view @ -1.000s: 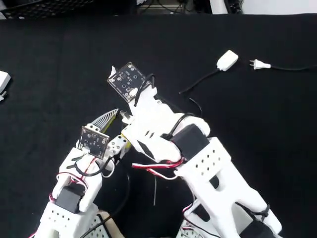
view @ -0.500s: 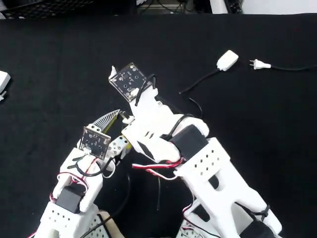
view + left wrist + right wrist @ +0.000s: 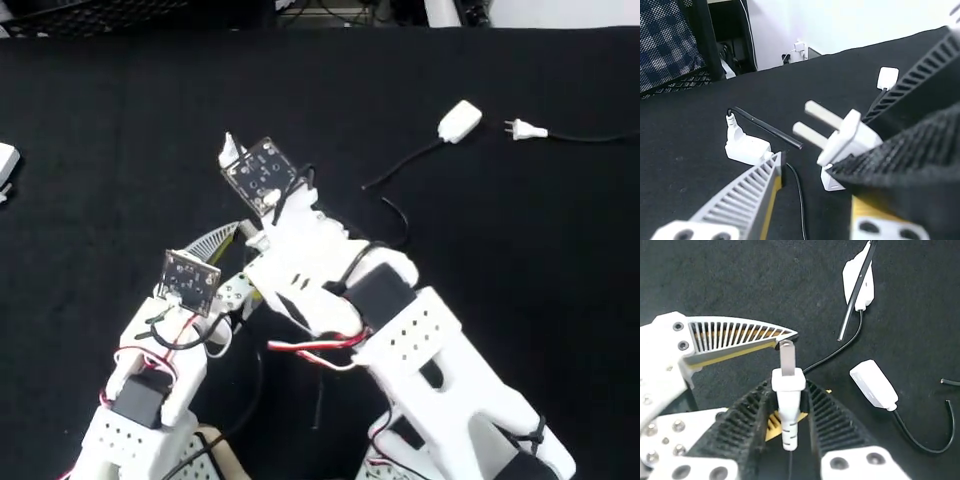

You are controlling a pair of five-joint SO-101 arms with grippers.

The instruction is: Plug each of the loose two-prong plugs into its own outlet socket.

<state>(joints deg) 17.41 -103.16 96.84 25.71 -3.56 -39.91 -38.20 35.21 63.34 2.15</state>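
A white plug (image 3: 847, 137) is sticking out, prongs bare, beside a black finger (image 3: 910, 77). A grey finger (image 3: 747, 197) is jutting in front of a corded socket (image 3: 746, 149) lying on the black worktop (image 3: 685, 135). A second socket (image 3: 887, 78) is sitting nearer the far edge.

Your right gripper (image 3: 788, 387) hides the sides of the plug (image 3: 788, 377) along its rear half, and its cord (image 3: 789, 465) is cut off by the picture edge just behind that gripper.
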